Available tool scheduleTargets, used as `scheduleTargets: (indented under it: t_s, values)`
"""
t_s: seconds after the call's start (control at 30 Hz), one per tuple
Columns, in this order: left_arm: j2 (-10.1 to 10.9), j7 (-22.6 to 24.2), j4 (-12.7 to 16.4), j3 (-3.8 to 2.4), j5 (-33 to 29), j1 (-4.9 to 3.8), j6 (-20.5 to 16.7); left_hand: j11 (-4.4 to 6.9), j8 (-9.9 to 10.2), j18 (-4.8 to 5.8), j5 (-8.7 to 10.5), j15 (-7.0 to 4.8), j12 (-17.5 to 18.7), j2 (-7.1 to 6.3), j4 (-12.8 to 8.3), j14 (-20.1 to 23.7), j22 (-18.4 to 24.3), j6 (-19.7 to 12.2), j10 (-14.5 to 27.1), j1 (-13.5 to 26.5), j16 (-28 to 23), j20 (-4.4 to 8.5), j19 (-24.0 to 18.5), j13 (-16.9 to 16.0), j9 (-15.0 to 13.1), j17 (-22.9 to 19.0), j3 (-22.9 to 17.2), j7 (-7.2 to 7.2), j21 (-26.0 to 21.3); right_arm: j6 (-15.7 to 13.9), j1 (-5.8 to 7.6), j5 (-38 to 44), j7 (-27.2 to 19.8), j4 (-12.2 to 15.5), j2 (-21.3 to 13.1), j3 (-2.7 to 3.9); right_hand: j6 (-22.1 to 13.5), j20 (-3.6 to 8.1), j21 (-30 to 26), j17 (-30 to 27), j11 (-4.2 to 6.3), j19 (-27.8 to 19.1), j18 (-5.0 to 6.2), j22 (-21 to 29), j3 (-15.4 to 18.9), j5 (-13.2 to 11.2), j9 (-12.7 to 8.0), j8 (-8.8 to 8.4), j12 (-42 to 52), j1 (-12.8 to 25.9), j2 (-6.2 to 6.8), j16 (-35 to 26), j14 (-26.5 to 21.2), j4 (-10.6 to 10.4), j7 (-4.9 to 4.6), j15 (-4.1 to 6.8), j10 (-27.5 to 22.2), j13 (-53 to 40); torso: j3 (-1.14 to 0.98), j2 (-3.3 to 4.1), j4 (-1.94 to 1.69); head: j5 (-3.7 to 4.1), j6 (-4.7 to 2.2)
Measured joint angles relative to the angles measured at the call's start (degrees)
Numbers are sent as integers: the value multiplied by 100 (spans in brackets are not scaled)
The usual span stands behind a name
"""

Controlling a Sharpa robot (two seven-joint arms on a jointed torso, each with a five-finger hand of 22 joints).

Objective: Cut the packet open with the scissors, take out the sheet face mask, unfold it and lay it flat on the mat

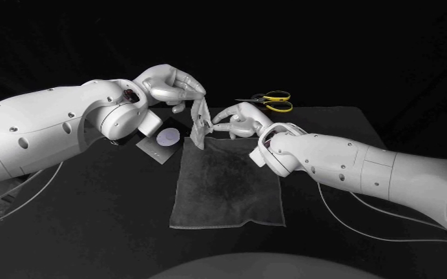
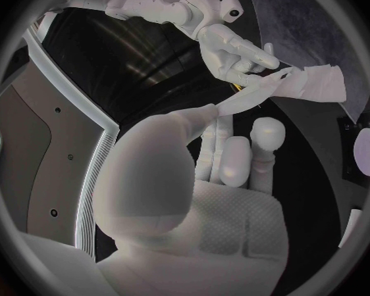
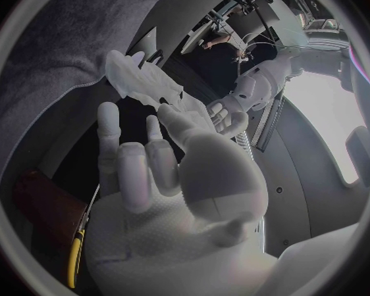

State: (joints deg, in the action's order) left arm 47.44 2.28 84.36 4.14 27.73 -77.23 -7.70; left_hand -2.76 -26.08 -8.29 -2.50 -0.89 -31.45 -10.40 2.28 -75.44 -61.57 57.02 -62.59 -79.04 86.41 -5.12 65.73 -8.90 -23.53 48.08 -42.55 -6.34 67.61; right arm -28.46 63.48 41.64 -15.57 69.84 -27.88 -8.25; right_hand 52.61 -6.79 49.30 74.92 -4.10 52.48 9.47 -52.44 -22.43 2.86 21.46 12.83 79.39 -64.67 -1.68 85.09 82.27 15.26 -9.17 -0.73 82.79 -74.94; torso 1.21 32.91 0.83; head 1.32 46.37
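Sheet face mask (image 1: 200,119) hangs from the left hand: the left hand (image 1: 170,85) grips its top, the right hand (image 1: 239,123) reaches for its side. Below it lies the mat (image 1: 227,192), the packet (image 1: 160,139) just beside the mat, and the scissors (image 1: 268,101) beyond.

Black table (image 1: 103,227) bears mat (image 1: 227,185), scissors (image 1: 267,100) (yellow-handled), packet (image 1: 160,142).

Dim overall, bright glare patch, fisheye-bent edges
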Motion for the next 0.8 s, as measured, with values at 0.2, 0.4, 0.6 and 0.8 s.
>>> scheduleTargets:
  t_s: [0.2, 0.4, 0.6, 0.8]
  values:
    - [-6, -2, 29, 0, 0, 0, 6, 9, 2, 0, 0, 0, 0, -12, 0, 0, 1, 1, -9, 12, 0, 0, 0, 0, -2, -1, -1, 0, 0, 31, -41, 51, 39, -11, 38, 0, 79, 0, 0, 9, -21, 0, -19, 3, 0, 0, -1, 0, 32, -18, -43, 28, 0, 0, 22, 0, 21, 4, -3, 1, 0, -3, 12]
    - [-6, -5, 18, 0, 0, 0, 8, 9, -19, 0, 1, 0, 0, -12, 0, 0, 2, 0, -9, 12, 0, 0, 0, 1, -2, -2, -1, 0, 0, 78, -68, 92, 62, 15, 48, -2, 130, -21, 0, 10, 0, 21, -21, 4, 0, 0, -1, 0, 65, -41, -66, 28, 0, 0, 45, 0, 44, 4, -3, -1, 1, -4, 23]
    - [-3, -7, -2, 0, 0, 0, 9, 9, -19, -1, -11, 0, 0, -12, 1, 0, 3, 0, -9, 12, 0, 0, 0, 1, -2, -4, 0, 0, 0, 95, -76, 115, 66, 22, 40, -2, 241, -21, 0, 9, 34, 21, 30, -2, 0, 0, -9, 0, 127, -94, -118, 61, 54, 0, 84, 14, 78, 0, -3, -1, 1, -7, 26]
    - [-3, -9, -4, 0, 0, 0, 8, 8, -19, 0, -15, 0, 0, -14, 1, 0, -2, -1, -9, 14, -1, 0, 0, 2, -2, -5, 0, 1, 0, 85, -79, 121, 59, 29, 28, -2, 494, 13, 0, 5, 82, 55, 64, -23, -1, 0, 35, 126, 229, -154, -271, 96, 127, 0, 199, 86, 126, -15, -3, -2, 1, -13, 30]
